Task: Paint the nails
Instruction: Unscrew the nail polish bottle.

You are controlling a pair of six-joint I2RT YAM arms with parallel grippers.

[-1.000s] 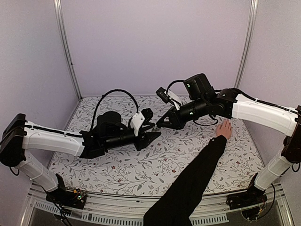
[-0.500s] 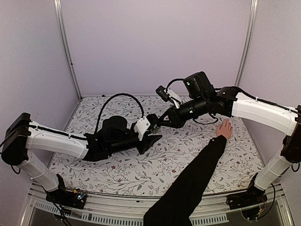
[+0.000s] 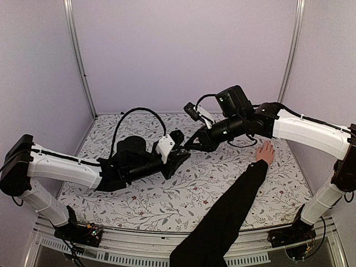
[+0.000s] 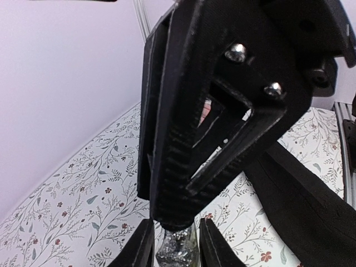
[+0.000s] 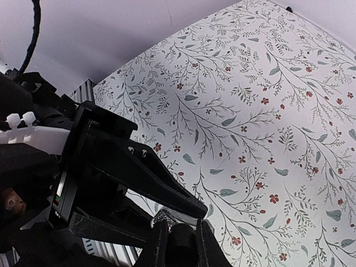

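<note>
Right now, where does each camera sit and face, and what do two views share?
Top external: above and behind the bases, looking down at the floral-patterned table; both arms, left gripper facing right gripper, a black-sleeved bare hand.
Left wrist: looks past its fingers, closing on a small glittery bottle, at the right gripper.
Right wrist: looks past its fingers, around a black cap, at the left gripper.
Every view shares the table.

Left tool (image 3: 181,154) and right tool (image 3: 189,146) tip to tip; bare tabletop (image 3: 225,167) from there to the hand (image 3: 266,152).
</note>
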